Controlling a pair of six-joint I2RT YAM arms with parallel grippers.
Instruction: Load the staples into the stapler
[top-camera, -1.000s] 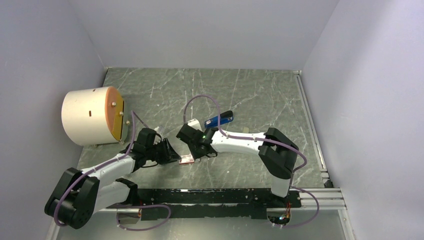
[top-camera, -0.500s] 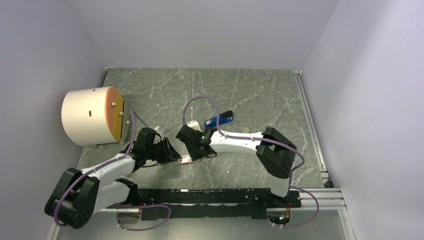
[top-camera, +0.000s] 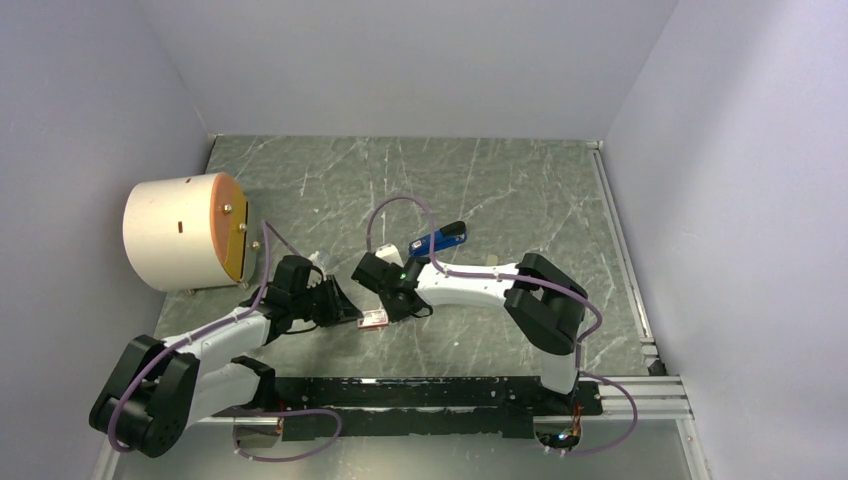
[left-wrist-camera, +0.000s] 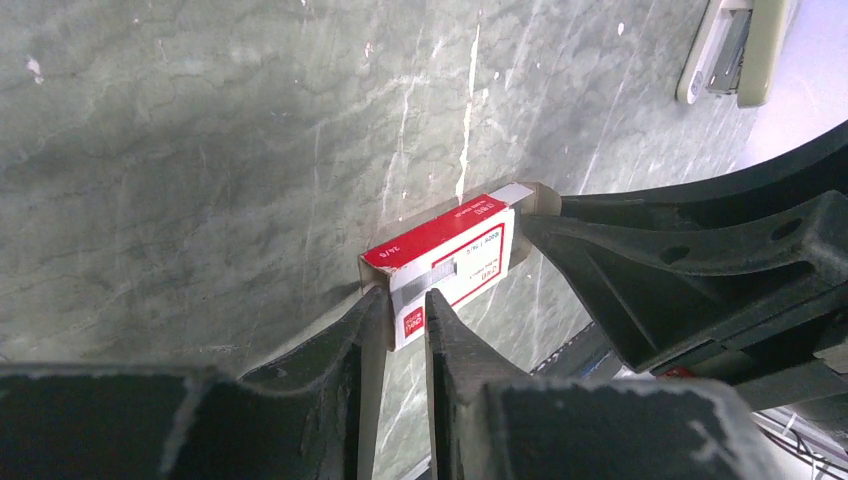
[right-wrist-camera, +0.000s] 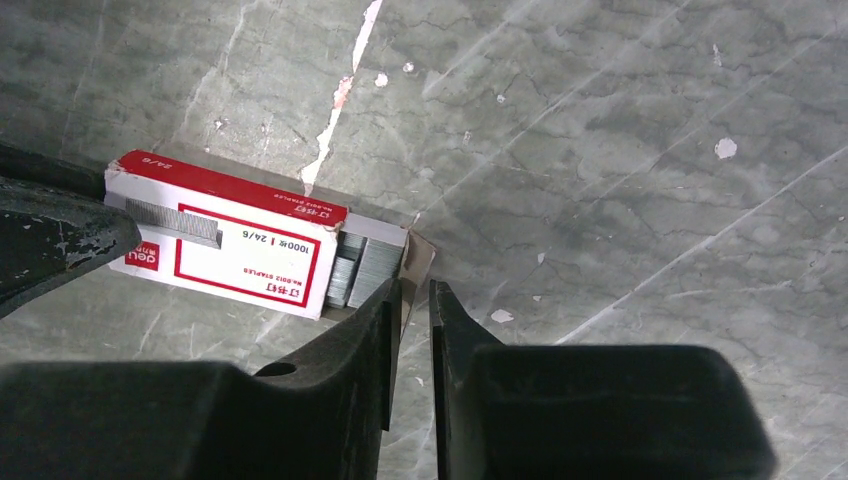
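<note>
The small red staple box with a white label lies on the table between my two grippers. My left gripper is part open around its near end. In the right wrist view the box's other end is open, and the grey staples show inside. Its cardboard end flap sits between the fingers of my right gripper, which is closing on it. From above, both grippers meet at the box. The blue stapler lies untouched behind the right wrist.
A pale beige bar lies beyond the box. A big cream cylinder with an orange face stands at the left edge. A black rail runs along the near edge, and walls close in on three sides.
Both grippers have narrowed their jaws, the right one closing on the box's end flap. The arms, box and stapler have hardly shifted.
</note>
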